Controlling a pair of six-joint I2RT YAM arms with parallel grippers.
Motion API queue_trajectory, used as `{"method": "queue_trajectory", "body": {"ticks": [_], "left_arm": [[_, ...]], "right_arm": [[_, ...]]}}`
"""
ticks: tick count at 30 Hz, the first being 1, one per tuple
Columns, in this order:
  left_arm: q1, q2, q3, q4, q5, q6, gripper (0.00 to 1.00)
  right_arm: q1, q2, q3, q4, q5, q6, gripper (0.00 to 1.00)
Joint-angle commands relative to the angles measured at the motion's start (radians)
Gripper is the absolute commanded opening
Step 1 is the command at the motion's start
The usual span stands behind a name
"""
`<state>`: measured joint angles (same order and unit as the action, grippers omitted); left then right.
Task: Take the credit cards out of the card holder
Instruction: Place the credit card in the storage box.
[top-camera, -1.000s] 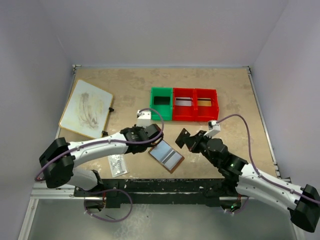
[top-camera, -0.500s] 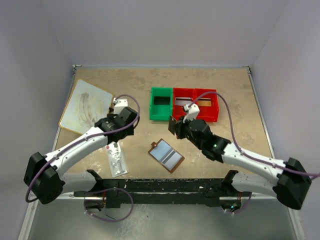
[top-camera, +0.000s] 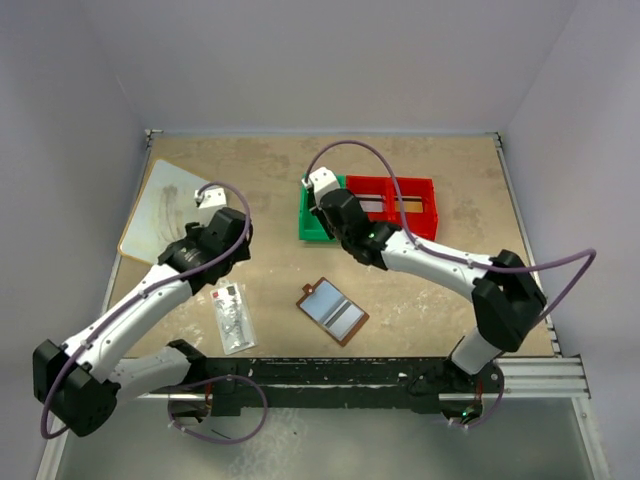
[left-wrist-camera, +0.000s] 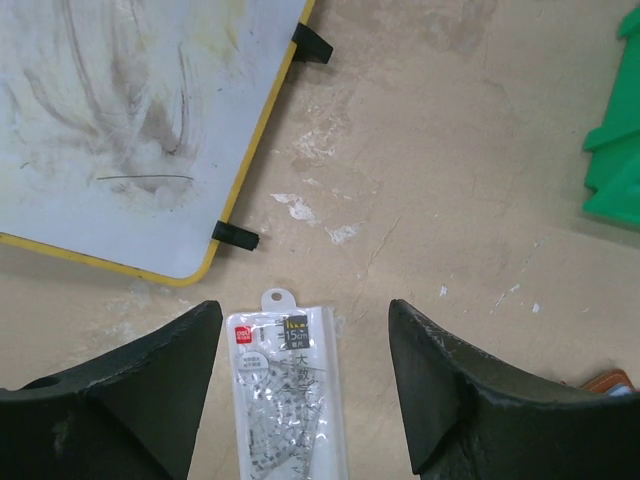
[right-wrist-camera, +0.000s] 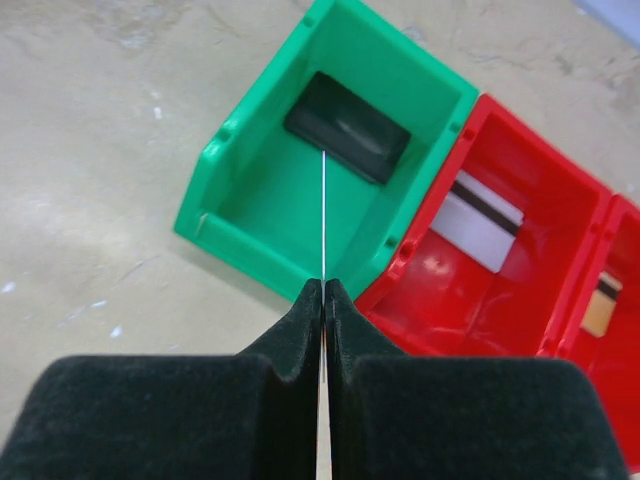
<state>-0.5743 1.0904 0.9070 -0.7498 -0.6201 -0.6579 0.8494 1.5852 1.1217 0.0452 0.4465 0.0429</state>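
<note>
At the far left a yellow-edged whiteboard (left-wrist-camera: 130, 120) lies flat on the tabletop (top-camera: 450, 180). My left arm rises from its base at the near edge and stretches up and to the right, ending beside the whiteboard's right edge. My left gripper (left-wrist-camera: 300, 325) points down with its jaws spread wide and nothing between them. Straight below it on the tabletop lies a clear packet (left-wrist-camera: 290, 400) with a red mark.

Further right, toward the near edge, the card holder (top-camera: 333, 312) lies open and flat, bluish-grey pockets up. Neither gripper touches it.

My right arm comes up from its base at the right, bends sharply at the elbow and runs long and low to the left across the tabletop. Its wrist ends over the green bin (right-wrist-camera: 260, 190). My right gripper (right-wrist-camera: 323, 292) is pinched closed on a thin card (right-wrist-camera: 323, 220). I see that card edge-on, as a fine line reaching out over the bin's opening. A dark flat rectangle (right-wrist-camera: 347, 127) lies at the far end of the green bin.

Touching it on the right is a red bin (right-wrist-camera: 440, 300) holding a silvery card (right-wrist-camera: 478, 228) with a dark stripe. The next red bin (right-wrist-camera: 620, 230) holds a tan card (right-wrist-camera: 598, 312).
</note>
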Motion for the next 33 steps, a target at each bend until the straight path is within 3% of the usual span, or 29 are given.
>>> {"method": "queue_trajectory", "body": {"ticks": [1, 17, 33], "left_arm": [[0.005, -0.076, 0.0, 0.017, -0.073, -0.005, 0.66], [0.005, -0.212, -0.006, 0.021, -0.151, -0.021, 0.68], [0.005, -0.235, -0.004, 0.018, -0.166, -0.023, 0.69]], "right_arm": [[-0.041, 0.063, 0.121, -0.02, -0.003, -0.17, 0.0], [-0.064, 0.377, 0.377, -0.056, 0.077, -0.345, 0.0], [-0.093, 0.512, 0.45, 0.057, 0.097, -0.588, 0.0]]}}
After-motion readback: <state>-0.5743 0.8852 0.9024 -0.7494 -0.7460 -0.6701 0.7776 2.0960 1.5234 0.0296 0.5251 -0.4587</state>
